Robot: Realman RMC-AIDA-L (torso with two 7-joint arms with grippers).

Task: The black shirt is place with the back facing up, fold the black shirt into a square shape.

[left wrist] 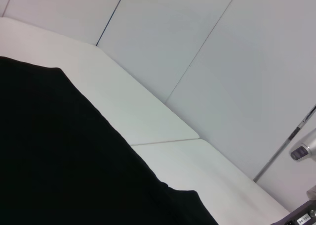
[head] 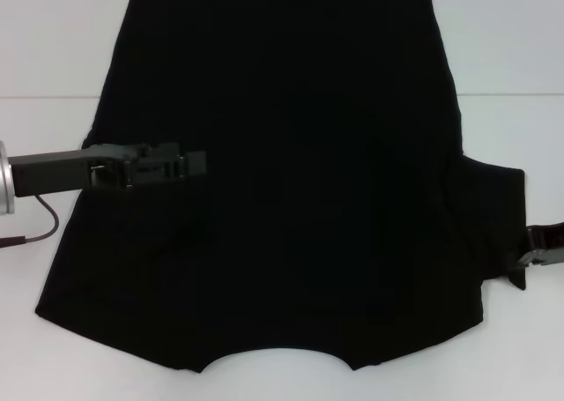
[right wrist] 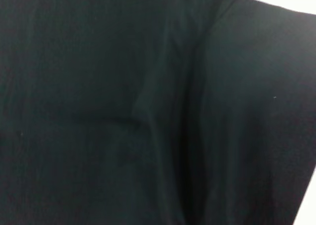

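Head view shows the left hand [head: 196, 162] reaching in from the left edge of the frame, its dark fingers lying over the left part of the large plain black soft cloth shirt [head: 291, 172]. Black on black hides the fingertips, so I cannot tell whether they are apart or clamped on cloth. On that left side no sleeve sticks out and the edge runs fairly straight, which suggests the sleeve is already turned in there, though the fold itself is not discernible.

At the right edge of the frame, lower down, the right hand [head: 539, 247] sits at the outer tip of the right sleeve, which projects sideways from the body of the shirt. Only part of it shows, and whether its fingers are parted or together on the hem cannot be made out. Its place at the sleeve's end fits a grasp meant to carry that sleeve inward.

Spread flat, the shirt covers most of the white desk [head: 511, 48], the curved neckline at the bottom of the frame and the straight hem at the top. No lettering is visible.
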